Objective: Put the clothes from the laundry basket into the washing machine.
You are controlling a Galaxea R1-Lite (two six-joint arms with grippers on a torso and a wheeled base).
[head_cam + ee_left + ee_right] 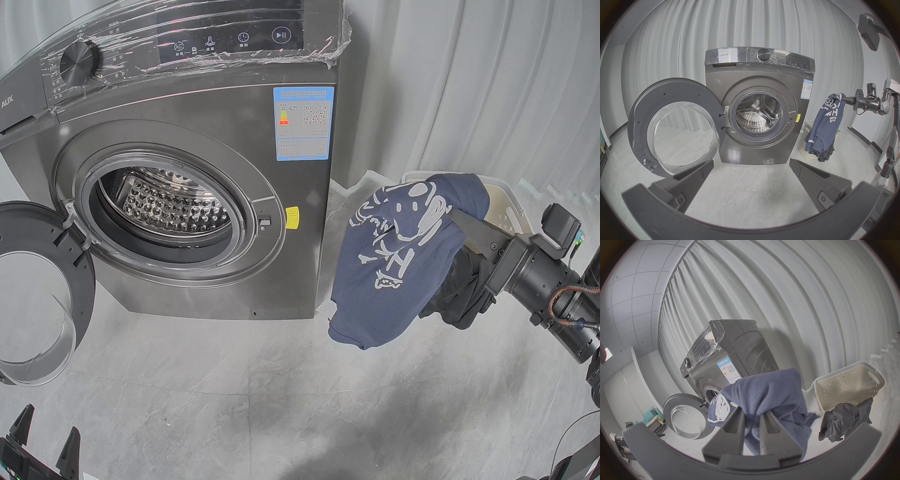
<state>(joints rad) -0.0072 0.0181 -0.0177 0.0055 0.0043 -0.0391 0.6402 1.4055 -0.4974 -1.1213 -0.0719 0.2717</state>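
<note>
The right claw (753, 412) is pinched shut on a bunched fold of the blue shirt (394, 256), hanging right of the washing machine (187, 106), above the laundry basket (850, 383). It looks soft, light and floppy; the dark cloth (462, 297) beneath may slip. The left claw (750, 162) gapes empty. Smooth grey floor (250, 387), white curtains (500, 94).

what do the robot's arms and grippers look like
Both grippers are dark grey to black. The left gripper has two long wedge-shaped fingers tapering to points, with textured pads near the tips. The right gripper has the same tapered build. The right arm is made of black cylindrical segments, with a boxy black camera module on the wrist and a braided brownish cable alongside.
</note>
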